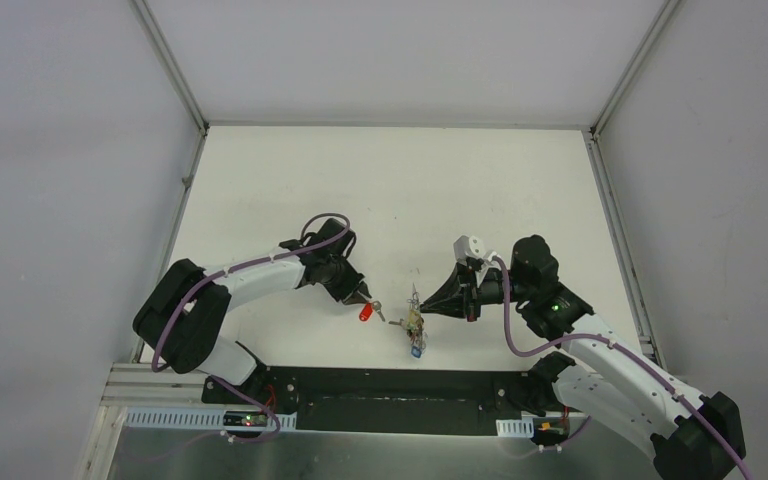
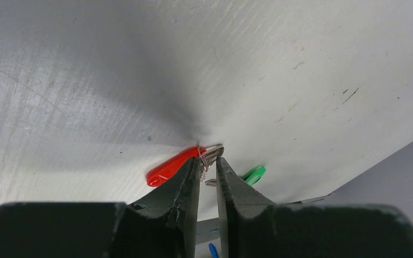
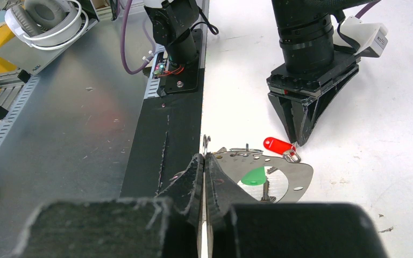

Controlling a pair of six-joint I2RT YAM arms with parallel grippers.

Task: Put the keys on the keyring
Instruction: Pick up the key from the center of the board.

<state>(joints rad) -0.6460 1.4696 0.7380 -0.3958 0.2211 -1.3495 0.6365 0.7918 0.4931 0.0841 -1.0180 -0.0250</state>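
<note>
Left wrist | left hand [image 2: 208,161] narrow, red key [image 2: 169,167] at its tips, grip unclear | right hand [image 3: 204,157] pinching keyring [image 3: 206,142] wire | key likely light, stiff, slippery: take the head

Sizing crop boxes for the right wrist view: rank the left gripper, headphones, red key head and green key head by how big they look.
1. left gripper
2. headphones, partly cut off by the frame edge
3. red key head and green key head: these look alike, and the green one is nearer, so unranked.
</note>
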